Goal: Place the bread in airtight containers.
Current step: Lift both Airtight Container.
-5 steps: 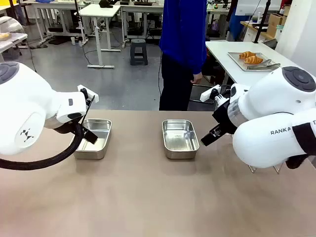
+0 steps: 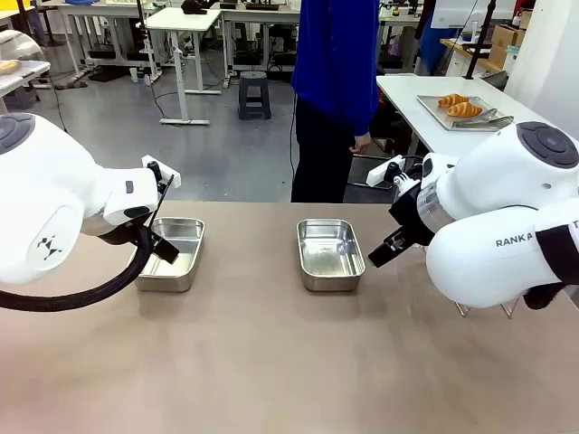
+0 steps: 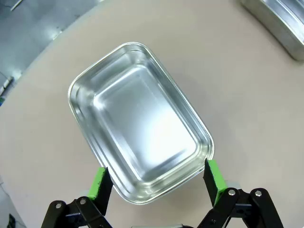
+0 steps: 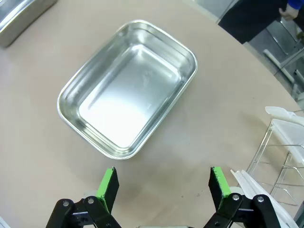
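Two empty steel pans sit on the tan table: the left pan (image 2: 172,253) (image 3: 140,121) and the middle pan (image 2: 329,254) (image 4: 128,88). My left gripper (image 2: 163,247) (image 3: 158,183) hangs open just above the left pan's near end, its green pads (image 3: 99,183) straddling that end. My right gripper (image 2: 384,253) (image 4: 164,183) is open too, hovering over bare table beside the middle pan. Two golden croissants (image 2: 460,106) lie on a flat metal tray (image 2: 429,103) on a white table at the back right, far from both grippers.
A person in a blue top (image 2: 336,72) stands at the table's far edge, behind the middle pan. A wire rack (image 4: 285,156) (image 2: 484,309) holding clear lids stands at the table's right, partly hidden by my right arm. The table's near half is bare.
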Tool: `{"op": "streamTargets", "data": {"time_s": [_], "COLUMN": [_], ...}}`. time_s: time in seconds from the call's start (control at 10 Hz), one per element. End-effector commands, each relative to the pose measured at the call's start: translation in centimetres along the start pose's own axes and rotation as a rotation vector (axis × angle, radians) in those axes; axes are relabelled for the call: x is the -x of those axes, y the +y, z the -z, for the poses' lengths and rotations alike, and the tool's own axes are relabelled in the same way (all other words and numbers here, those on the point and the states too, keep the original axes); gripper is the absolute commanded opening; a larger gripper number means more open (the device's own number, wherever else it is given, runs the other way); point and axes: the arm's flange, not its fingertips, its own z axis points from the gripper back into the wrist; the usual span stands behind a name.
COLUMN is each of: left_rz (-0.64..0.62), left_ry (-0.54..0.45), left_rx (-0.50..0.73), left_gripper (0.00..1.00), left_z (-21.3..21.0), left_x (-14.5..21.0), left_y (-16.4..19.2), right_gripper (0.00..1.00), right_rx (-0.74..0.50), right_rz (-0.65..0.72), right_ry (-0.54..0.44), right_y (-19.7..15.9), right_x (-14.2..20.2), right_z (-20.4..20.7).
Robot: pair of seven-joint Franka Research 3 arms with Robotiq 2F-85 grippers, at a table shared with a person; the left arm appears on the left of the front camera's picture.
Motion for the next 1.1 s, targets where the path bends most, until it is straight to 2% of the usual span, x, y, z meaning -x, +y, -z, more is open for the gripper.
{"op": "streamTargets", "data": {"time_s": [0.0,0.4,0.7,0.8,1.0], "left_rz": [0.000,0.000,-0.050,-0.055,0.020], "left_ry": [0.000,0.000,-0.087,-0.114,-0.200], "left_rx": [0.000,0.000,0.126,0.185,0.336], "left_gripper": [1.00,1.00,1.00,1.00,1.00], "left_z": [0.0,0.0,-6.9,-9.4,-14.7], "left_x": [0.0,0.0,-5.4,-5.9,-3.8], "left_y": [0.0,0.0,7.9,10.5,16.4], "right_gripper": [1.00,1.00,1.00,1.00,1.00], "right_rx": [0.000,0.000,0.027,0.002,-0.107], "right_rz": [0.000,0.000,0.047,0.062,0.070], "right_ry": [0.000,0.000,-0.102,-0.141,-0.220], "right_y": [0.0,0.0,-6.1,-8.1,-13.4], "right_x": [0.0,0.0,-6.7,-7.5,-6.2], "right_z": [0.0,0.0,-8.2,-10.6,-15.0]}}
